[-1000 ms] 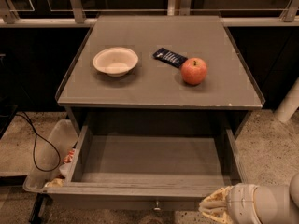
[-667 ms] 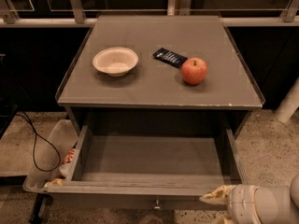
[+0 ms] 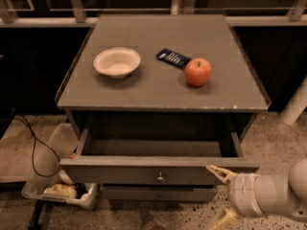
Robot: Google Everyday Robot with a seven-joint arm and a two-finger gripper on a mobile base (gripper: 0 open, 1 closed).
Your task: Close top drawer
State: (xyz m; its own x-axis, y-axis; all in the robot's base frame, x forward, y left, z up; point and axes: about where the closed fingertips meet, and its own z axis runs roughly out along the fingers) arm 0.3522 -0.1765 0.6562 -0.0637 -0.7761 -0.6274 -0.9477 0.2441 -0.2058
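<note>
The top drawer (image 3: 120, 173) is a wide grey drawer with a small round metal knob (image 3: 160, 177) at its centre. It stands partly open under the grey tabletop (image 3: 158, 87), and its inside looks empty. A narrower grey drawer front (image 3: 158, 193) sits just below it. My gripper (image 3: 221, 195) is at the lower right, in front of the drawer's right end. It is open, and its upper fingertip (image 3: 217, 171) touches the drawer's front panel. The pale wrist fills the bottom right corner.
On the tabletop are a white bowl (image 3: 116, 61), a dark blue packet (image 3: 172, 58) and a red apple (image 3: 198, 72). A clear plastic bin (image 3: 55, 186) and a black cable (image 3: 34, 152) lie on the floor at the left. A white post (image 3: 295, 104) stands at the right.
The drawer has slid inward and sticks out less than before. My gripper has moved forward with it, staying against the front panel's right end.
</note>
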